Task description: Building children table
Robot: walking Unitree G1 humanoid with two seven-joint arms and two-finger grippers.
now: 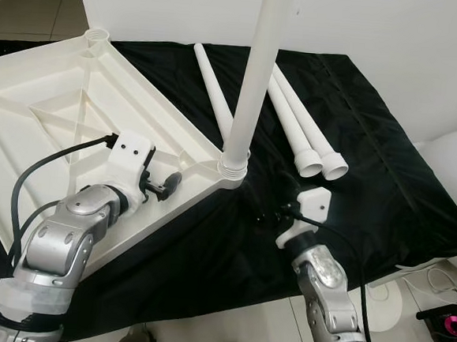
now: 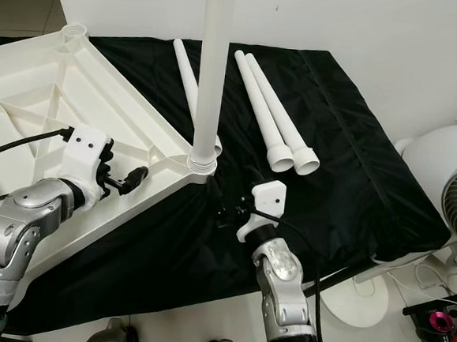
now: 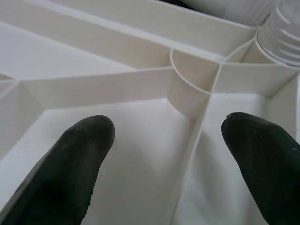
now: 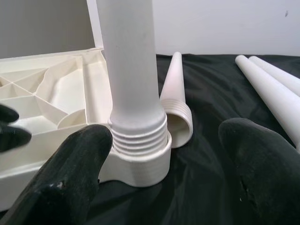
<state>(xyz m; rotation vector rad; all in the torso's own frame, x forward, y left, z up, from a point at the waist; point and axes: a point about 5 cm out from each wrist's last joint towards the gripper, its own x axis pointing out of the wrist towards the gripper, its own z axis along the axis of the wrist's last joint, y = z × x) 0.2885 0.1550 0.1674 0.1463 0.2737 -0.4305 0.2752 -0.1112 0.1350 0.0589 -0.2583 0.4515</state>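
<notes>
One leg (image 1: 256, 70) stands in the tabletop's (image 1: 50, 117) near corner socket, three lie loose on the cloth (image 1: 357, 149); we'd grip low (light, stiff, slick plastic), left gripper (image 1: 164, 186) and right gripper (image 4: 159, 168) both spread.

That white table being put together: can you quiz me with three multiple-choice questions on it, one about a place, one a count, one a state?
1. Where does the upright leg stand?
A. In the corner socket of the upside-down tabletop
B. In the tabletop's middle
C. On the floor

2. How many loose legs lie on the black cloth?
A. One
B. Three
C. Five

3. How is the right gripper?
A. Shut on the leg
B. Open, near the leg's threaded base
C. Holding a loose leg

Answers:
1 A, the leg rises from the corner socket.
2 B, a pair and a single one lie flat.
3 B, its fingers stand apart, touching nothing.
</notes>
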